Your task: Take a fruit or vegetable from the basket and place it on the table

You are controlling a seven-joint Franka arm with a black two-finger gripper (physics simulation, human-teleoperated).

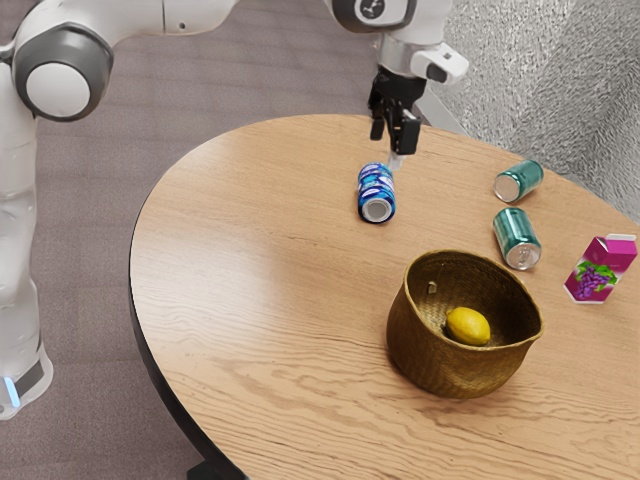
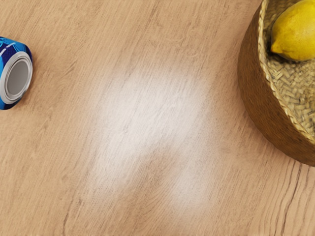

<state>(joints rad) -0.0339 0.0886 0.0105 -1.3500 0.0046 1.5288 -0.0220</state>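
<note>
Lemon (image 1: 468, 326): inside the basket (image 1: 425, 350), down on its floor, well below the rim. Lies on its side. In the wrist view the pointed end aims at the wall on the blue can's side; whether it touches the wicker, cannot tell. Long axis runs roughly along the line from can to lemon, a little askew.

Basket: upright on the table (image 1: 250, 250), open at the top.

Blue can (image 1: 376, 194): on its side, well apart from the basket, close to the hand in the exterior view.

Hand (image 1: 393, 142): up over the far part of the table, its two fingers apart, nothing between them. From it the lemon lies toward the exterior view's right and the camera, beyond the can. The wrist view has can and basket on opposite sides of bare wood.

Judgement: approach stage, nothing grasped. The move wants sideways travel first, kept above the rim, then a straight descent with fingers set across the lemon's narrow width. Likeliest trouble: a finger catching the rim or wall at the pointed end.
</note>
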